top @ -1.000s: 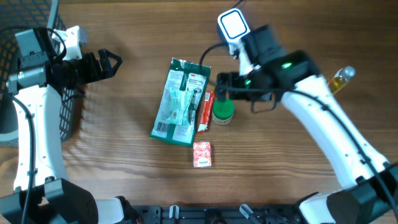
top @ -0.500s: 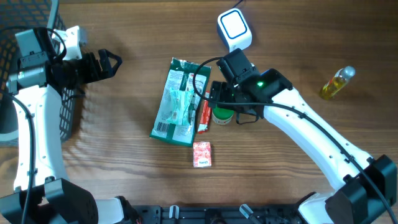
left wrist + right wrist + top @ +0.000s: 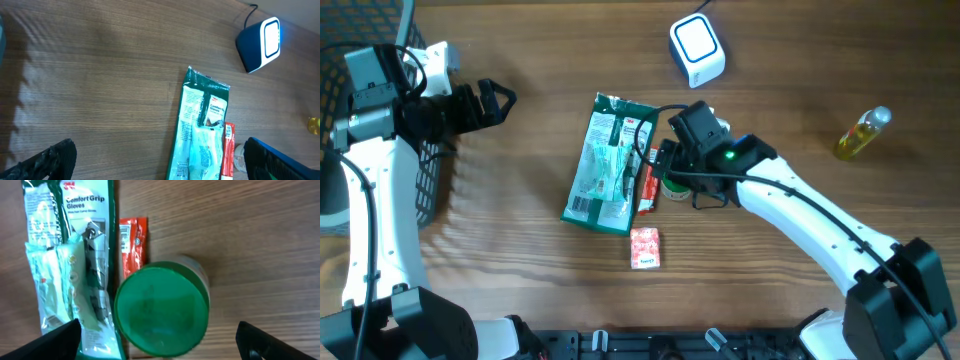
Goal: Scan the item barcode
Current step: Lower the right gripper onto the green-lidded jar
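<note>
Wooden table [image 3: 520, 250] held one glove pack [image 3: 608, 165], one red sachet [image 3: 651, 178] beside it, one jar [image 3: 162, 310] — upright, lid skyward. Left gripper [image 3: 505, 100], right gripper [image 3: 160, 341] gaped wide, empty.

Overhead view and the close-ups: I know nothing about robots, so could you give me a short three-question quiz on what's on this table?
1. True or false: the right gripper is shut on the yellow bottle.
2. Which lies closest to the green-lidded jar? A white scanner; B thin red sachet; C black basket.
3. Fill in: the green packet reads "Comfort Grip ____".
Key: 1 false, it hangs open over the jar; 2 B; 3 Gloves.
</note>
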Controlling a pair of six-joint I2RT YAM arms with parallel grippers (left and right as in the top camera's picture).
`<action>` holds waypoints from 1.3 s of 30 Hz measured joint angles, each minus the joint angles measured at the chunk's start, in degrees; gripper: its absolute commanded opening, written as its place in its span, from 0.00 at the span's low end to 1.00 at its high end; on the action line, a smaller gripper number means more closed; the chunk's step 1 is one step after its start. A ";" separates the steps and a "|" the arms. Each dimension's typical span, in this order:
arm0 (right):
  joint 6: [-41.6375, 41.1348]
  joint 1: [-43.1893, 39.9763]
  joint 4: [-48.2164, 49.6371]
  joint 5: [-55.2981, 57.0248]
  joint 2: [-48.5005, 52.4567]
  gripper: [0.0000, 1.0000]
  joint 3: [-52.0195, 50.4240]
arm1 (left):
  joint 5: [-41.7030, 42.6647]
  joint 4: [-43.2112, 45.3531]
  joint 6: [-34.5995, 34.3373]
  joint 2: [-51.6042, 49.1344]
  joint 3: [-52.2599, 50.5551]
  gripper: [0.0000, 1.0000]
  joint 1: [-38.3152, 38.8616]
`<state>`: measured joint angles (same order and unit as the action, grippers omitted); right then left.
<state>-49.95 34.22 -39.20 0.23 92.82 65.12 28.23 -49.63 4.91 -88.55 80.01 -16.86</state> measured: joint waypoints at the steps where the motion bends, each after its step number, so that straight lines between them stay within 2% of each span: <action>1: -0.11 0.09 0.92 0.00 0.00 1.00 -0.59 | 0.00 -0.02 0.00 0.00 -0.02 1.00 0.00; 8: -0.33 0.24 2.86 0.33 0.11 0.99 -2.10 | 0.00 0.00 0.00 0.00 -0.02 1.00 0.00; 13: 0.09 0.26 4.59 0.94 3.63 0.87 -2.10 | 0.00 0.00 0.00 0.00 0.00 1.00 0.00; 15: 0.31 0.26 4.61 1.14 5.07 0.77 -2.10 | 0.00 0.00 0.00 0.00 0.00 1.00 0.00; 19: 1.70 0.52 4.59 1.42 5.25 0.70 -2.10 | 0.00 0.00 0.00 0.00 -0.02 1.00 0.00; 24: 8.39 0.52 3.72 1.57 5.20 0.68 -2.03 | 0.00 0.00 0.00 0.00 0.00 1.00 0.00; 26: 12.81 0.52 2.84 1.55 5.05 0.74 -1.97 | 0.00 0.00 0.00 0.00 0.00 1.00 0.00; 31: 26.05 0.50 1.42 1.57 5.01 0.73 -1.99 | 0.00 -0.02 0.00 0.00 0.00 1.00 0.00; 32: 29.64 0.50 0.87 1.55 5.01 0.82 -1.99 | 0.00 -0.02 0.00 0.00 -0.02 1.00 0.00; 34: 34.75 0.50 0.46 1.60 5.01 0.89 -1.99 | 0.00 0.00 0.00 0.00 0.00 1.00 0.00; 35: 35.71 0.50 0.39 1.64 5.01 0.97 -2.01 | 0.00 0.00 0.00 0.00 -0.02 1.00 0.00; 39: 38.91 0.50 0.37 1.81 5.03 1.00 -2.03 | 0.00 0.00 0.00 0.00 -0.02 1.00 0.00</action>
<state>-11.05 34.72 -38.83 2.04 97.84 63.09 28.23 -49.63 4.91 -88.55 79.99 -16.86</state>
